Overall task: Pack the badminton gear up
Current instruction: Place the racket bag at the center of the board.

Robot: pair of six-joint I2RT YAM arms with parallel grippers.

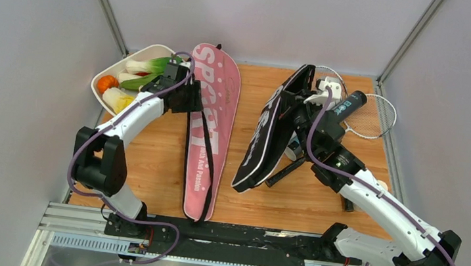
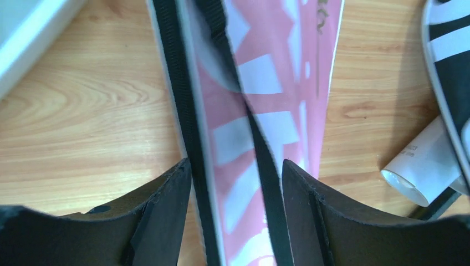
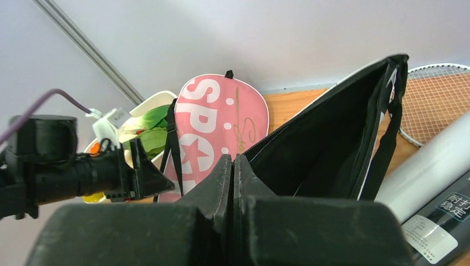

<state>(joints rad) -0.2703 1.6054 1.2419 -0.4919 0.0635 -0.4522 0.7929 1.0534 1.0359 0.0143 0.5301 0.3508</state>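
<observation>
The right pincer [image 3: 233, 160], clamped on the black cover [image 3: 321, 138], props it open, seemingly for loading; the left pincer [image 2: 237, 164] stands apart astride the pink cover [image 2: 266, 83].

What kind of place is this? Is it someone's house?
Probably a robot test booth, not a house: plain grey walls close around a wooden table, and a left arm and right arm are bolted to a metal rail.

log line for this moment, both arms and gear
left gripper: open over pink cover | right gripper: shut on black cover, flap held up open | racket: on table, outside covers
</observation>
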